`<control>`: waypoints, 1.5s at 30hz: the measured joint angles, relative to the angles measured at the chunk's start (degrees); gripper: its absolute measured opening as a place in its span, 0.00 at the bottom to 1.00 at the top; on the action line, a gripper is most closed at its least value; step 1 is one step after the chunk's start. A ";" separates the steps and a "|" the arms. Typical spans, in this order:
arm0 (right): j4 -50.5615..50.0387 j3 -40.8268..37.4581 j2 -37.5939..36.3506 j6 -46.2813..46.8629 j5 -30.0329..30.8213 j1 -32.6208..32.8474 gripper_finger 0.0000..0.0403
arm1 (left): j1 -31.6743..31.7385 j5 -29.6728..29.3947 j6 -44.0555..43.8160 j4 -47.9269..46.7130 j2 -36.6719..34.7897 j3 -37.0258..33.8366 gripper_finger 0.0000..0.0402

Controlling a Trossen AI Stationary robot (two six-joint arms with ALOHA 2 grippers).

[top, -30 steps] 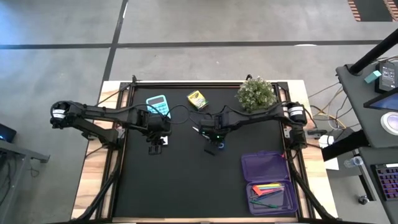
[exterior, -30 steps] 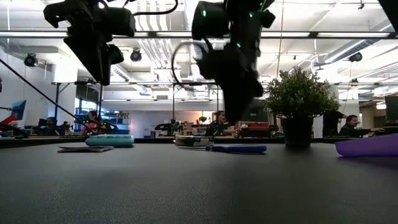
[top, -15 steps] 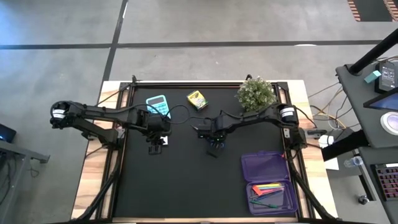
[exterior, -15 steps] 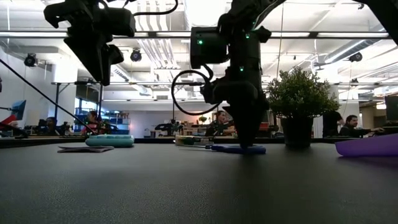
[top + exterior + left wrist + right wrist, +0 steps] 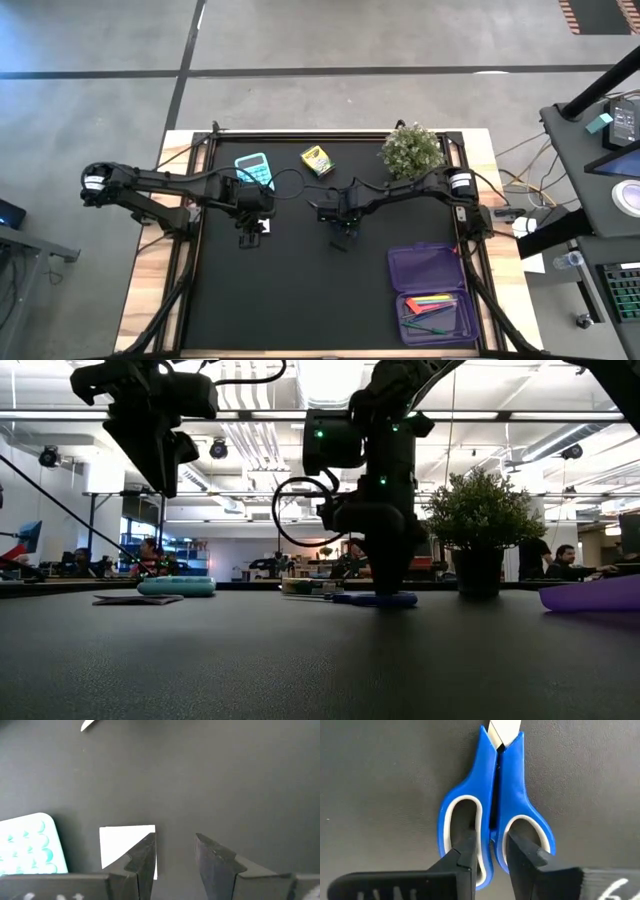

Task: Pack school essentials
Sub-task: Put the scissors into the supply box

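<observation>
Gripping: right gripper (image 5: 487,857) is down at the mat, its fingers (image 5: 465,857) closed into the loops of the blue-handled scissors (image 5: 495,815), apparently pinching the bars between them.
Scissors: lying flat mid-table (image 5: 340,215), blades shut.
Left gripper (image 5: 172,852): parted, holding nothing, raised over the white note pad (image 5: 125,845).
Nearby: teal calculator (image 5: 253,170), yellow crayon box (image 5: 317,160).
Purple case (image 5: 432,295): open at the right front corner, pens inside.

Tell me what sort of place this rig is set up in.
Probably a large open-plan lab or office. The low view shows a high ceiling with exposed pipes and lights, and people seated at desks behind the table. The high view shows a concrete floor.
</observation>
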 joint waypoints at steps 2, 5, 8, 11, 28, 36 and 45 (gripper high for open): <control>-0.21 0.16 -0.07 0.96 -0.32 0.00 0.15 | 0.00 0.00 -0.03 0.04 0.00 0.00 0.29; -0.85 0.76 -0.56 1.91 -1.21 0.02 0.15 | 0.00 0.00 -0.07 0.01 0.00 -0.02 0.29; -1.20 1.17 -1.58 2.27 -2.30 0.14 0.15 | -0.01 0.01 -0.07 0.00 0.00 -0.02 0.29; -1.20 1.22 -3.25 2.92 -4.26 0.41 0.15 | 0.00 0.02 -0.11 -0.01 0.00 -0.02 0.29; -11.06 1.64 -12.50 6.87 -14.81 11.01 0.15 | -0.02 0.02 -0.51 -0.03 0.00 -0.02 0.29; -22.44 1.64 -17.59 13.02 -15.86 28.06 0.15 | 0.00 0.04 -4.91 -0.05 0.00 -0.02 0.29; -24.98 -0.15 -20.20 22.40 -16.76 49.37 0.15 | -0.02 0.04 -10.58 0.01 0.00 -0.02 0.29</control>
